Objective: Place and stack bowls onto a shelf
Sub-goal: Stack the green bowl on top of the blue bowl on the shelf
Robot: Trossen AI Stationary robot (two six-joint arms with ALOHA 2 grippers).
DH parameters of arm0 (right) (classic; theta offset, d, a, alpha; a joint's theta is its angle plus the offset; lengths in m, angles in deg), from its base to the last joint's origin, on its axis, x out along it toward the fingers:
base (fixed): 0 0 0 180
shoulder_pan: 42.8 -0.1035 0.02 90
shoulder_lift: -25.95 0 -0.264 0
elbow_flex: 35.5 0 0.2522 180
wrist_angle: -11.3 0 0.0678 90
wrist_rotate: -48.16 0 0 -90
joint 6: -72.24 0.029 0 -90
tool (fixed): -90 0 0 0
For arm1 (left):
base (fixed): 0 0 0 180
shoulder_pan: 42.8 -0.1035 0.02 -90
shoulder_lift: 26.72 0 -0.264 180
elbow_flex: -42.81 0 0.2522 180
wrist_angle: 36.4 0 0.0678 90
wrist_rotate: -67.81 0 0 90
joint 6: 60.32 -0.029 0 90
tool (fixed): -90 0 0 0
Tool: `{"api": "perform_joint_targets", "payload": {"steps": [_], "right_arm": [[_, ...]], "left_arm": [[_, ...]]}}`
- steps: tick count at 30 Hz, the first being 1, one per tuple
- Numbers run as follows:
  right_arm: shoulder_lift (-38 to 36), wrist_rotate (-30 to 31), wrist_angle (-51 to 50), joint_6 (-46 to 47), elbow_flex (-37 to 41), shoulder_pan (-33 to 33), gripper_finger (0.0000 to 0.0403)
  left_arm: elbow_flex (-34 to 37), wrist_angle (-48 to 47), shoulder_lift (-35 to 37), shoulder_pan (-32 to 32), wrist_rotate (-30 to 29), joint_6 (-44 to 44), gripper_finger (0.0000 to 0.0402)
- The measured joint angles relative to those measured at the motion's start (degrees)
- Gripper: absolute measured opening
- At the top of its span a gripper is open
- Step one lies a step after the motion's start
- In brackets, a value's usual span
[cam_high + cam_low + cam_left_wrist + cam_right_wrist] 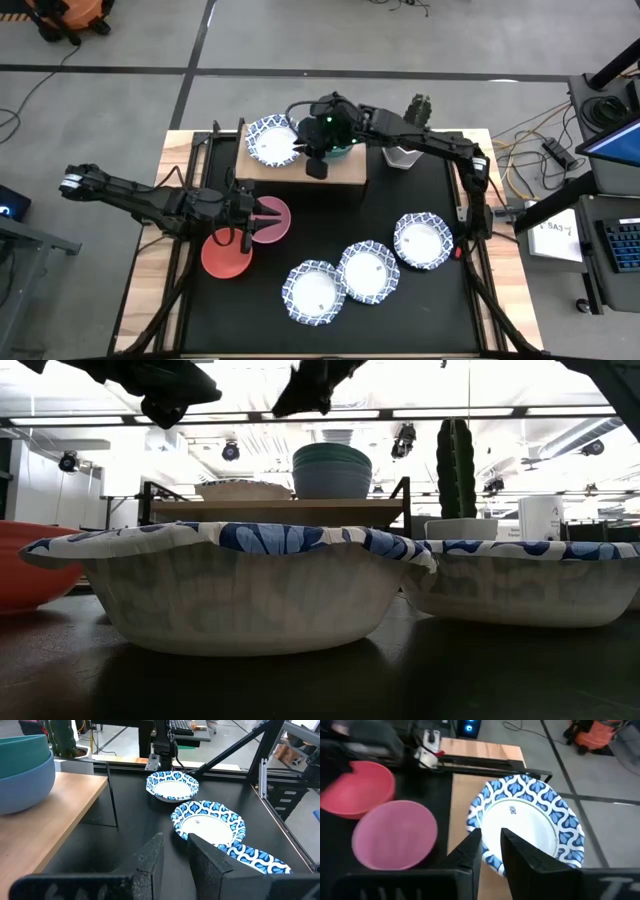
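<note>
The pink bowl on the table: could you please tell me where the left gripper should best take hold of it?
Grip the pink bowl by its thin rim, coming from above with one finger inside. It sits upright and open, and the left gripper already hangs by that edge.

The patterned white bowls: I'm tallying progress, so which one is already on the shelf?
The patterned bowl at the left end of the wooden shelf, beside the green-on-blue stack. The other three sit in a row on the black tabletop.

We see a red bowl (pixel 228 256), a pink bowl (pixel 270 221), a teal-green bowl (pixel 22 744) in a blue bowl (pixel 25 782), white bowls with blue patterned rims (pixel 368 270), a light-wood shelf (pixel 340 177) and a black table (pixel 400 310).
</note>
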Motion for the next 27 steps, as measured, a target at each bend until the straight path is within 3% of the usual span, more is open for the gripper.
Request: {"api": "perform_joint_targets", "payload": {"steps": [11, 19, 27], "right_arm": [[0.1, 0.0, 16.1, 1.1, 10.8, 2.2, 0.0027], [0.1, 0.0, 19.3, 2.6, 15.5, 2.7, 0.0027], [0.0, 0.0, 19.7, 3.0, 13.8, 2.8, 0.0027]], "left_arm": [[0.0, 0.0, 0.0, 0.0, 0.0, 0.0, 0.007], [0.0, 0.0, 0.0, 0.0, 0.0, 0.0, 0.007], [0.0, 0.0, 0.0, 0.0, 0.0, 0.0, 0.007]]}}
